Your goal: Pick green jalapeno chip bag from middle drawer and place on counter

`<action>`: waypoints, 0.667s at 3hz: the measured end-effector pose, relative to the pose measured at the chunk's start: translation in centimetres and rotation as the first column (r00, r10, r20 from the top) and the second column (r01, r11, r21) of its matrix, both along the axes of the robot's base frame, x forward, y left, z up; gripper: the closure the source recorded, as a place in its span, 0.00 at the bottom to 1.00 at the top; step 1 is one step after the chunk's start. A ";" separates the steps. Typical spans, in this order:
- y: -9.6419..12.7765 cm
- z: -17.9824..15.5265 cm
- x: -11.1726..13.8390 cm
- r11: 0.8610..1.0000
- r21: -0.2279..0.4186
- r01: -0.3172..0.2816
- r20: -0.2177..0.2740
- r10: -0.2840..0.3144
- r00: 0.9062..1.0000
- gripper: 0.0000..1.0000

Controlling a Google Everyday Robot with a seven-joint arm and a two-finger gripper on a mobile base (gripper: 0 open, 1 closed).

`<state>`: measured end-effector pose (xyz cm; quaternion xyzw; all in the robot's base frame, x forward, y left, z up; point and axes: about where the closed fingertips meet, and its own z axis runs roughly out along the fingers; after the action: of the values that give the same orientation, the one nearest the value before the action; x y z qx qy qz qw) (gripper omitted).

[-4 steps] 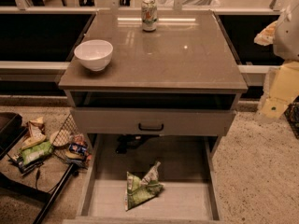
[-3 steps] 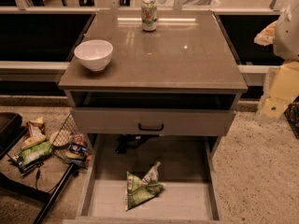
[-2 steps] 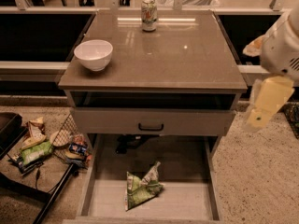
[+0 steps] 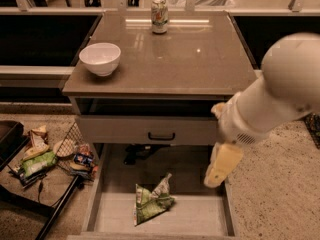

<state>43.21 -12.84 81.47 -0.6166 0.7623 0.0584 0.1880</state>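
Note:
The green jalapeno chip bag (image 4: 151, 201) lies crinkled on the floor of the open middle drawer (image 4: 200, 216), left of centre. My gripper (image 4: 222, 164) hangs at the end of the white arm (image 4: 280, 94), which reaches in from the right. It is over the drawer's right side, above and to the right of the bag, and is not touching it. The glossy grey-brown counter (image 4: 190, 59) tops the cabinet above.
A white bowl (image 4: 100, 58) stands at the counter's left front and a soda can (image 4: 159, 15) at its back. A closed grey drawer front with a black handle (image 4: 161, 135) sits above the open drawer. Snack litter (image 4: 45, 156) and a wire basket lie on the floor to the left.
The arm has swung in from the right edge, down and to the left. It now covers the cabinet's right front corner, and the gripper is over the open drawer. The bag has not moved.

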 end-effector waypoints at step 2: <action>4.1 -14.4 2.6 0.997 -0.053 -0.051 0.029 0.052 0.998 0.00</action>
<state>45.76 -8.75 67.09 -0.6416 0.7444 0.0337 0.1818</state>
